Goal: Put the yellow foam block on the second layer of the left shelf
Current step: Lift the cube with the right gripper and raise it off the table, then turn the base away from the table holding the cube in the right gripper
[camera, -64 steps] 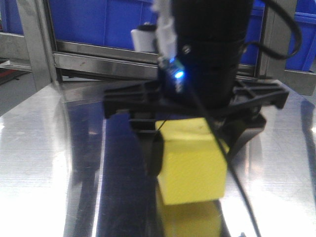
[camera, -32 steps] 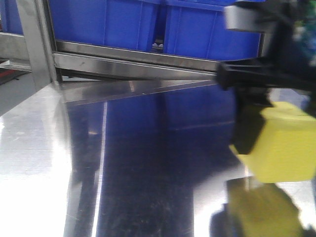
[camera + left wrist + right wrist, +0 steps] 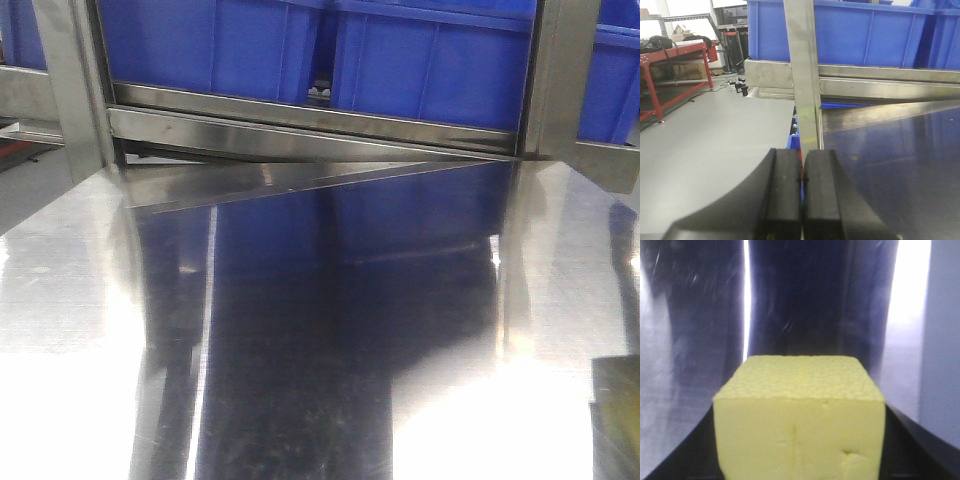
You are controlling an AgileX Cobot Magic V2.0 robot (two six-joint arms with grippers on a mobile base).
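Observation:
The yellow foam block [image 3: 799, 415] fills the lower middle of the right wrist view, grainy on top, with small nicks on its near face. My right gripper [image 3: 800, 450] is shut on it, its dark fingers [image 3: 687, 455] showing at both sides, above the shiny steel table [image 3: 700, 315]. Neither the block nor the right arm shows in the front view. My left gripper [image 3: 801, 170] is shut with nothing between its pads, low in front of a steel shelf post [image 3: 802, 75]. The shelf rail [image 3: 300, 110] runs along the table's back; I cannot tell which layer it is.
Blue bins [image 3: 420, 60] sit on the shelf behind the steel table [image 3: 300, 330]. A dim yellowish patch [image 3: 615, 420] lies at the table's lower right edge. In the left wrist view, blue bins [image 3: 865, 35], grey floor [image 3: 705, 135] and a red workbench [image 3: 670, 65] appear.
The right arm carrying the yellow block has swung to the right and left the front view entirely; only the steel table and shelf remain there.

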